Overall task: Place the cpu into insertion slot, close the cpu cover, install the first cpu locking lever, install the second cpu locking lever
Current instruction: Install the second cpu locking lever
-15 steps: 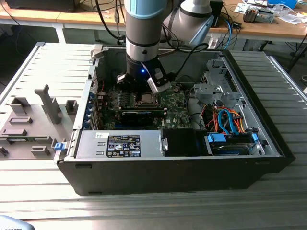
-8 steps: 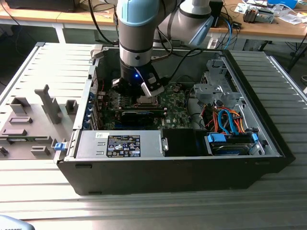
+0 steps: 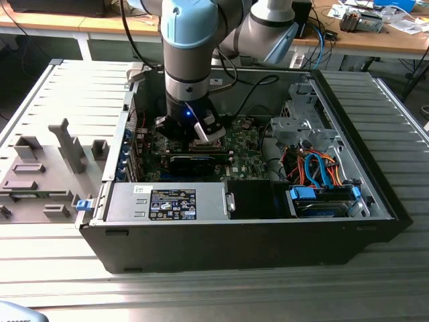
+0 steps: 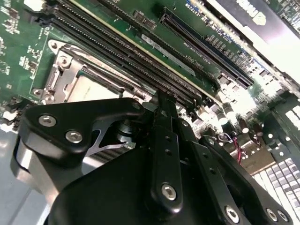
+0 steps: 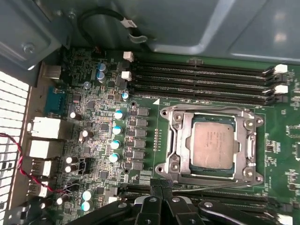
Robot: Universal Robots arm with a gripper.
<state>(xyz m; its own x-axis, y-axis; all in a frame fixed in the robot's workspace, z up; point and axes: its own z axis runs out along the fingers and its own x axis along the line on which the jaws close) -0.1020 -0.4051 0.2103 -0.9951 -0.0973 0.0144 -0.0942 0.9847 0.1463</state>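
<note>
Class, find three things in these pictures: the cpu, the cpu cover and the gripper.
cpu point(image 5: 213, 143), first wrist view: middle of its pale top face.
cpu cover point(image 5: 184, 140), first wrist view: side bar of the metal frame beside the cpu.
gripper point(image 5: 161, 187), first wrist view: between its dark fingertips.

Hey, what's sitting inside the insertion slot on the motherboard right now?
The cpu lies in the insertion slot, its pale top showing through the window of the closed cpu cover. The cover's frame hides the cpu's edges, and the contacts underneath cannot be seen.

Silver cpu point(image 5: 213, 143) under closed cpu cover point(image 5: 185, 140)
</note>
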